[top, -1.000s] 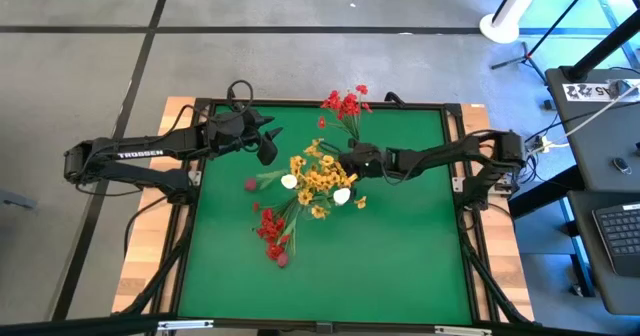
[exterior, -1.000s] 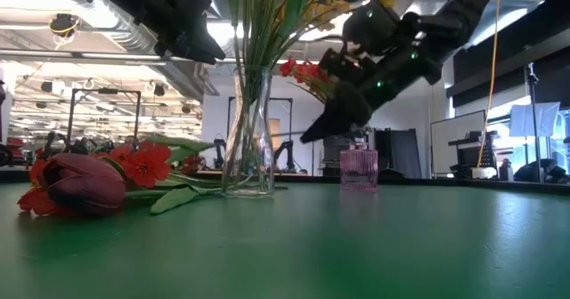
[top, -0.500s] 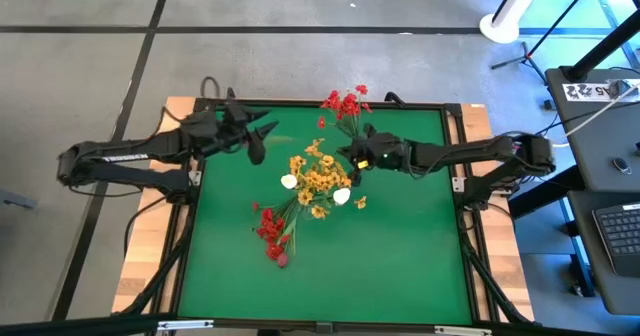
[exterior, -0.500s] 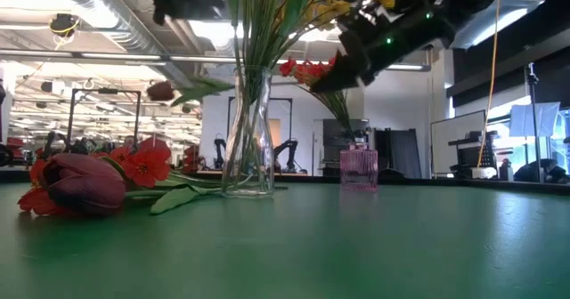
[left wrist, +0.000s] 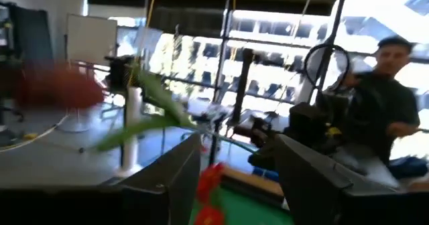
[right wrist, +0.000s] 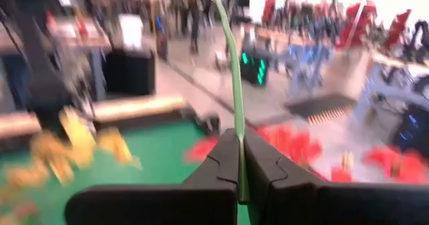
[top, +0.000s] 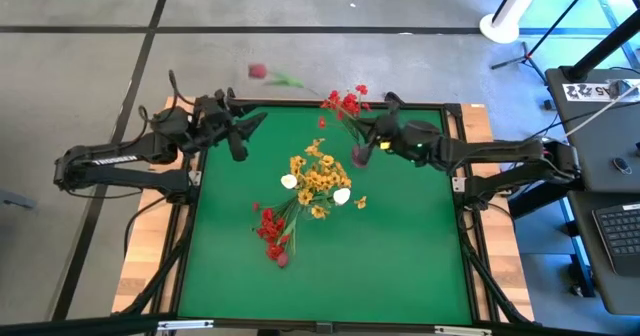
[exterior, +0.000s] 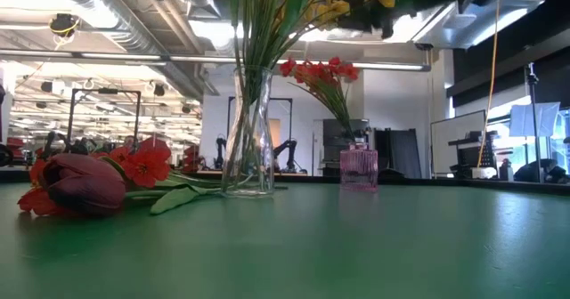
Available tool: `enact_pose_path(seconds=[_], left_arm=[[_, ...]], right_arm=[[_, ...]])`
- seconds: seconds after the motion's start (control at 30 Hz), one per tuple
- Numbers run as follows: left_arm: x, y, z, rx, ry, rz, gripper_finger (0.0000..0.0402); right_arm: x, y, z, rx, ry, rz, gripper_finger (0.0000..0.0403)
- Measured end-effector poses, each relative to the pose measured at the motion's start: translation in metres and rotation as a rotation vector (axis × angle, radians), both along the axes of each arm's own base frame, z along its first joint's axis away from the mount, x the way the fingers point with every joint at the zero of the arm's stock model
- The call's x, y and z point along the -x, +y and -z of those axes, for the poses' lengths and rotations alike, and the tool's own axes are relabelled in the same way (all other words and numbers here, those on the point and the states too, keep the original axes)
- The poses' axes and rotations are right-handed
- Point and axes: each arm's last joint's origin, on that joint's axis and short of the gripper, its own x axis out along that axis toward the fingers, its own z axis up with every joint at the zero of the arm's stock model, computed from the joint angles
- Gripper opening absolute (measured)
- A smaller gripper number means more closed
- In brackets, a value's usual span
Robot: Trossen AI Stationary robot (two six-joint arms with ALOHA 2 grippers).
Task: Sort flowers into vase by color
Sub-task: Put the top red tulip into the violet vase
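Near the surface's (top: 400, 266) far edge, the right hand (top: 362, 148) is clenched on a green flower stem (right wrist: 233, 98), beside the red blossoms (top: 344, 103). Left hand (top: 240, 134), at the far-left corner, is released; a maroon bud (top: 258, 71) is in mid-air beyond the edge.

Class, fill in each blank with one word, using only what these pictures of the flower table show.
1. The clear vase holds ___ flowers.
2. The red flowers farther back stand in a small vase coloured ___.
3. The right gripper is shut on a thin green ___.
4. A maroon bud lies on the table beside loose ___ blossoms.

Missing words: yellow; pink; stem; red
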Motion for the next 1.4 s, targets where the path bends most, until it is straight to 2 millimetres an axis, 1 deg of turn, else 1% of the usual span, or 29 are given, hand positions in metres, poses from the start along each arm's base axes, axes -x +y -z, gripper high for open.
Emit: enact_pose_path(seconds=[0.13,0.27,0.5,0.67,0.8,0.93,1.1,1.2,1.27,1.33,1.4], left_arm=[[-0.012,0.001,-0.001,0.031,-0.063,0.069,0.0184],[-0.029,0.004,0.003,0.046,-0.094,0.116,0.0184],[-0.054,0.01,0.005,0.009,-0.206,0.117,0.0184],[-0.068,0.022,-0.001,0.007,-0.212,0.085,0.0184],[-0.08,0.03,-0.001,0.011,-0.195,0.064,0.0184],[-0.087,0.037,-0.002,0.012,-0.189,0.047,0.0184],[-0.087,0.039,-0.001,0.015,-0.191,0.028,0.018],[-0.086,0.039,-0.004,0.006,-0.214,0.03,0.0164],[-0.086,0.039,-0.005,0.0,-0.225,0.037,0.0144],[-0.086,0.039,-0.005,0.0,-0.225,0.037,0.0114],[-0.086,0.039,-0.005,0.0,-0.224,0.039,0.0073]], right_arm=[[0.002,0.003,-0.015,0.021,-0.129,-0.086,0.0002],[0.002,0.004,-0.02,0.027,-0.183,-0.142,0.0002],[0.002,0.005,-0.02,0.008,-0.189,-0.184,0.0001],[0.001,0.006,-0.019,-0.003,-0.181,-0.203,0.0001],[0.001,0.006,-0.018,-0.005,-0.174,-0.216,0.0001],[0.001,0.007,-0.017,-0.008,-0.159,-0.227,0.0001],[0.0,0.007,-0.013,-0.017,-0.122,-0.226,0.0001],[0.0,0.007,-0.012,-0.018,-0.114,-0.226,0.0001],[0.0,0.007,-0.012,-0.017,-0.113,-0.226,0.0001],[0.0,0.007,-0.012,-0.017,-0.113,-0.226,0.0001],[0.0,0.007,-0.012,-0.018,-0.111,-0.226,0.0001]])
